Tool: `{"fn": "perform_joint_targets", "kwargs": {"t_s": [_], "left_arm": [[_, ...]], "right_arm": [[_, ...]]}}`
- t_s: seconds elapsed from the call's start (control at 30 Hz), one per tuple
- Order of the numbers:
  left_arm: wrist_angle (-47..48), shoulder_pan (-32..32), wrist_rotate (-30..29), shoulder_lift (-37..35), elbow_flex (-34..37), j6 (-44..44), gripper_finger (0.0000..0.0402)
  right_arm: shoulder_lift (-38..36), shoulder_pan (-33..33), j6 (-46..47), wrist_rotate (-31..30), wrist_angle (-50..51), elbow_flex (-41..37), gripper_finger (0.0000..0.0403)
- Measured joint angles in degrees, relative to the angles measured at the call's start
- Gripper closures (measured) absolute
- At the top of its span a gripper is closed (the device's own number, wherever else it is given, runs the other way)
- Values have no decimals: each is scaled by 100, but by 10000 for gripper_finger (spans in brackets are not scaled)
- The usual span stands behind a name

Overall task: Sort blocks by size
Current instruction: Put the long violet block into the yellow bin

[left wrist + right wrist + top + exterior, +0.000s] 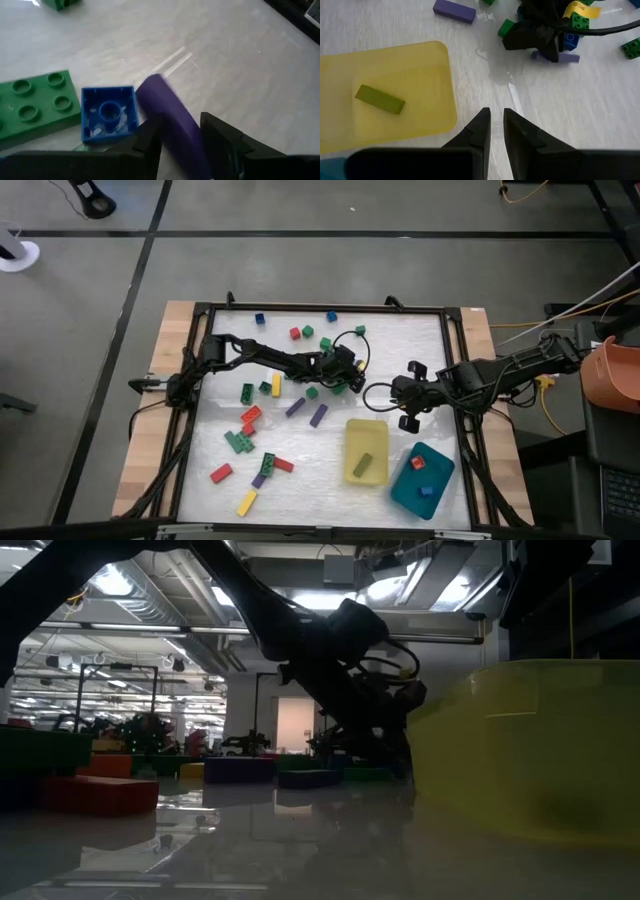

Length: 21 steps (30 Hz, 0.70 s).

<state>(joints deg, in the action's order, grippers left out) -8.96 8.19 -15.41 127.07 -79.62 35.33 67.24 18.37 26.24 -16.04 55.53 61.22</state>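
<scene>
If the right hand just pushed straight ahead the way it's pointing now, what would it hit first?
Probably bare table at first. Beyond that, roughly in line, is the left hand closed on a purple block. The yellow tray lies off to one side. Depth is hard to judge.

The left arm stretches from the tabletop's left edge toward the middle, its claw (181,137) low over the surface with fingers (222,137) closed around a purple block (170,112) (gripped by its near end). The right arm reaches in from the right edge, elbow bent, its claw (497,127) empty, its fingers nearly together.
</scene>
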Motion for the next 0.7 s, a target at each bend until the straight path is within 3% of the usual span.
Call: {"fn": "perform_joint_targets", "kwargs": {"t_s": [0.57, 0.7], "left_arm": [[401, 30, 128, 42, 7, -1116, 282], [356, 32, 128, 42, 14, -1285, 312]], "right_arm": [[0, 0, 0, -1, 5, -1, 349], [0, 0, 1, -1, 7, -1, 349]]}}
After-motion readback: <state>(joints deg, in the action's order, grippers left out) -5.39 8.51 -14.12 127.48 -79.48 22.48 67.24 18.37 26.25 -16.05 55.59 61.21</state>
